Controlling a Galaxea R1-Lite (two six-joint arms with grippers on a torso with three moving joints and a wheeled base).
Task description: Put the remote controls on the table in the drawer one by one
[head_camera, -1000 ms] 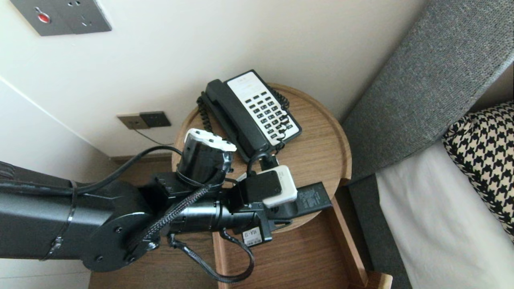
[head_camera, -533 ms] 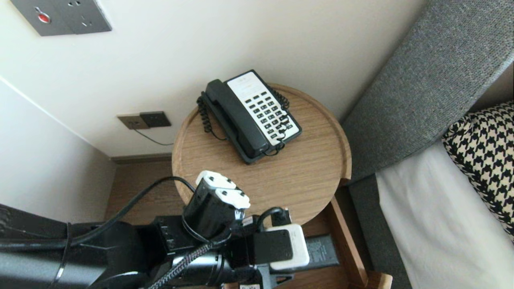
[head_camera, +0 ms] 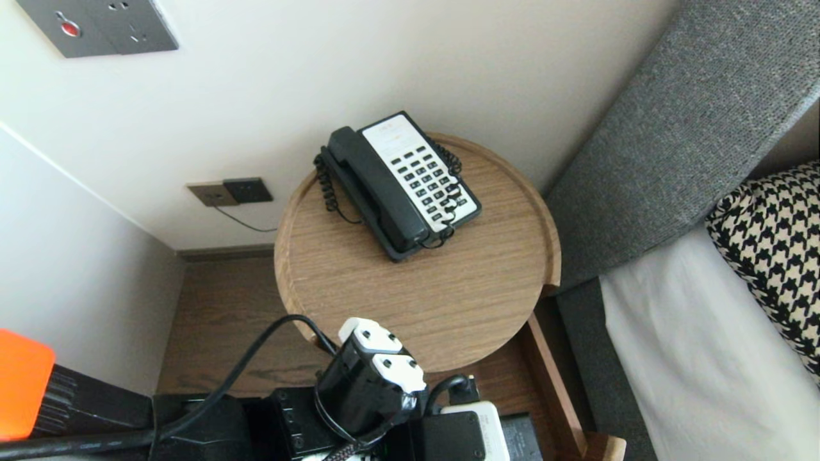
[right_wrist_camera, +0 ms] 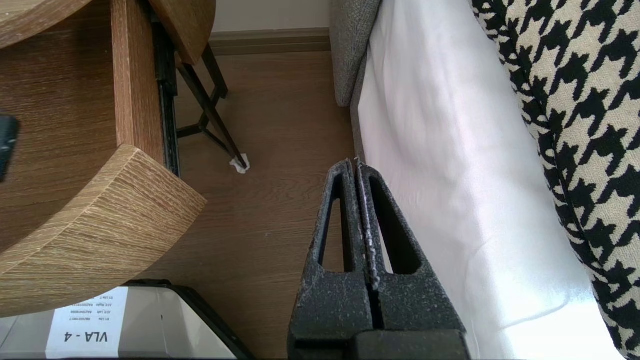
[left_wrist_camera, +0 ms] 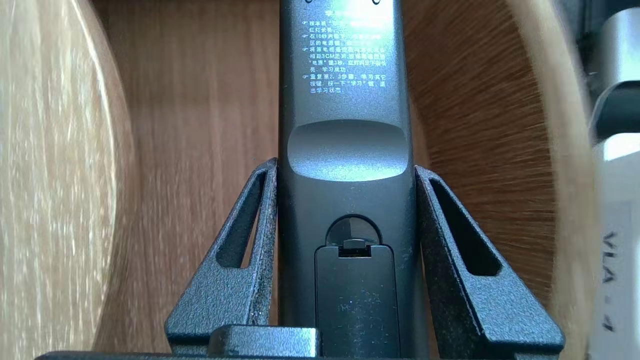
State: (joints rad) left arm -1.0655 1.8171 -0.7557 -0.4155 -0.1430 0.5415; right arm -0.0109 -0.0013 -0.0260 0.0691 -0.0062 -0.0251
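My left gripper (left_wrist_camera: 346, 166) is shut on a black remote control (left_wrist_camera: 345, 100), which lies between the fingers with its battery cover and printed back facing the camera. Under it is the wooden floor of an open drawer (left_wrist_camera: 200, 100), with a curved light wood rim on either side. In the head view only the left arm's wrist (head_camera: 371, 384) and one end of the remote (head_camera: 517, 436) show at the bottom edge, just in front of the round wooden table (head_camera: 416, 288). My right gripper (right_wrist_camera: 356, 165) hangs shut and empty above the floor beside the bed.
A black and white telephone (head_camera: 400, 182) with a coiled cord sits at the back of the table. The drawer's side wall (head_camera: 552, 390) juts out toward me. A bed (head_camera: 692, 358) with a houndstooth pillow (head_camera: 775, 237) and a grey headboard (head_camera: 679, 141) stands on the right.
The left arm has drawn back from over the table's front edge toward the bottom of the head view, over the open drawer, with the remote still in its fingers. The right arm has not moved.
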